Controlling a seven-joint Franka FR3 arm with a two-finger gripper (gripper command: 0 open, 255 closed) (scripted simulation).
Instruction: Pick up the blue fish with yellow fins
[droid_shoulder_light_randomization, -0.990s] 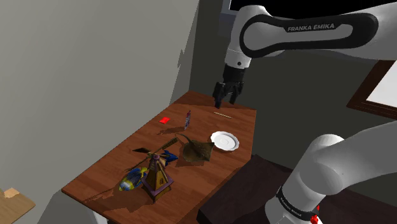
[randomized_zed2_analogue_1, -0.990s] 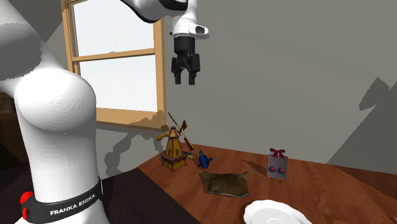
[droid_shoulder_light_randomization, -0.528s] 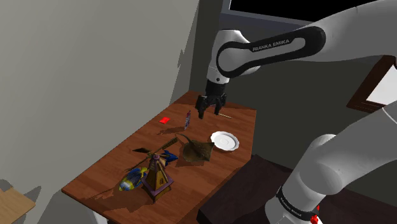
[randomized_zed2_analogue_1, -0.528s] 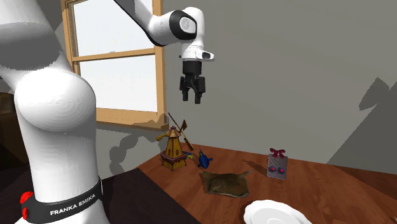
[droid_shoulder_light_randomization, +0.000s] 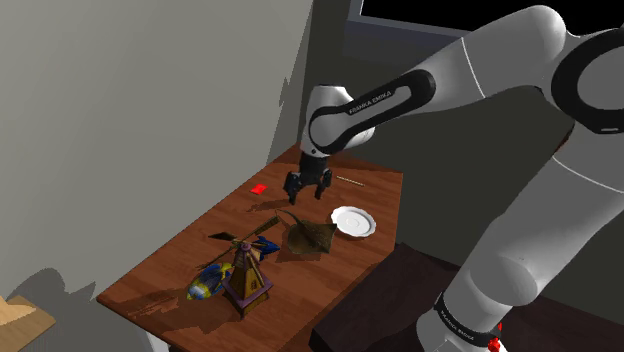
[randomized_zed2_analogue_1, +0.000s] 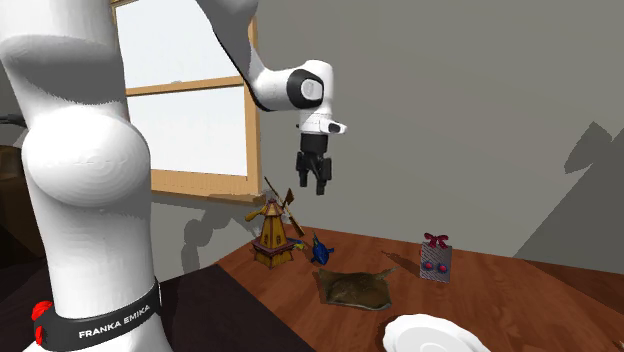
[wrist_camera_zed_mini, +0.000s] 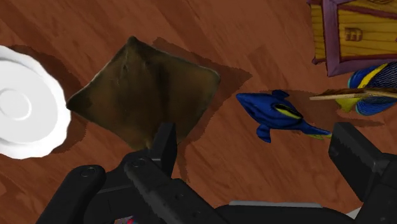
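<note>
Note pincer (wrist_camera_zed_mini: 254, 143) spread wide, empty. Locate blue fish (wrist_camera_zed_mini: 280, 114) flat on tabletop (wrist_camera_zed_mini: 63, 25), just beside windmill house (wrist_camera_zed_mini: 356, 32). Centre over body, straddle narrow flanks, descend straight, avoid windmill house, close gently.

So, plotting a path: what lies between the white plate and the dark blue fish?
A brown stingray lies flat between the white plate and the dark blue fish; the wrist view shows it.
</note>
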